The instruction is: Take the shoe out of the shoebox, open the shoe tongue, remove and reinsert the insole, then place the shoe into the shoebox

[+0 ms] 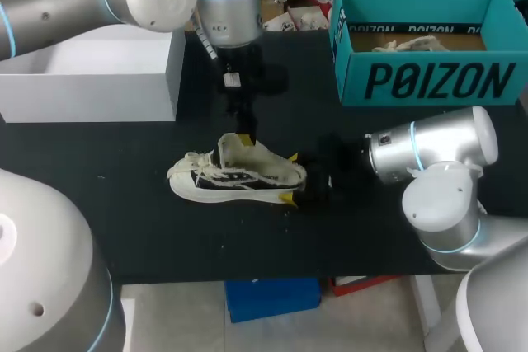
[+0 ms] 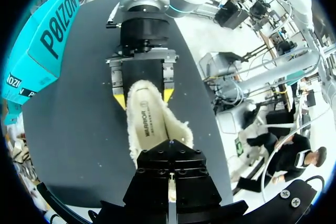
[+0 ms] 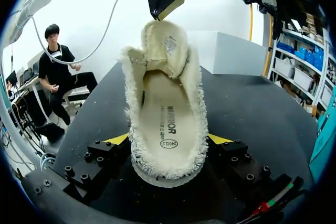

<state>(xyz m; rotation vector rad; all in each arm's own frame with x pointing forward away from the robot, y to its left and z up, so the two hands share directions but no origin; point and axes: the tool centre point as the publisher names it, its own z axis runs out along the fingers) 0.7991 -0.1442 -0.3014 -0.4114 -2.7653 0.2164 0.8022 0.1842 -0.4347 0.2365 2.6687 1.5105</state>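
Black counter [image 1: 124, 228] carried the work: an open teal shoebox [image 1: 429, 80] at the far right, a white box [image 1: 99, 80] at the far left, and the shoe [image 1: 235, 177] resting near the middle, toe toward the left and well apart from both. Step one was judged done, since the shoe was out of the shoebox, which held only pale crumpled paper as far as could be seen. Right gripper [image 3: 168, 139] was spread fairly wide around the heel, a yellow tip touching each side, so it was clamped on the shoe. Left gripper [image 1: 240, 136] hung over the shoe's opening, fingers narrow and apparently pinched on the tip of the tongue [image 3: 164, 43], which stood lifted clear of the opening. Its tips were hidden in its own wrist view, so that grip is a judgement. Tongue-opening was therefore judged to be in hand or just finished. Insole [image 3: 167, 114] lay flat inside the shoe, printed face showing. Could not tell from this whether it had been out and back. Likeliest reading: insole removal was not yet started. Left to do on that reading: pull the insole, reseat it, return the shoe to the shoebox.
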